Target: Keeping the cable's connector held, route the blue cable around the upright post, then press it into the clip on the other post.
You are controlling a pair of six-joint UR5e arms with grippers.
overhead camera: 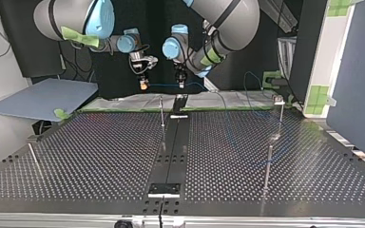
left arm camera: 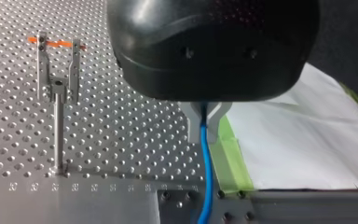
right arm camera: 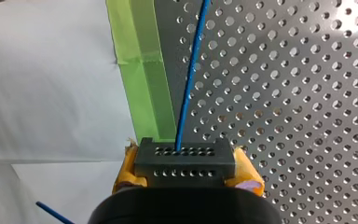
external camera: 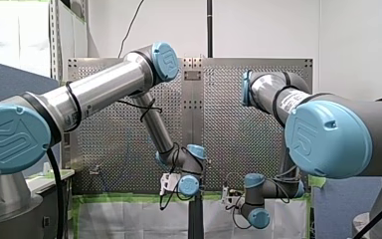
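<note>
Clamps the connector in the right pincer; pinches the blue cable in the closed left pincer, over the table edge. Likely handles light, limp; wants holding near the connector.

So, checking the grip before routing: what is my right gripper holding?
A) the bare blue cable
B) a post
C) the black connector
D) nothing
C: my right gripper has its yellow pads clamped on the black connector, the blue cable leading out of it.
</note>
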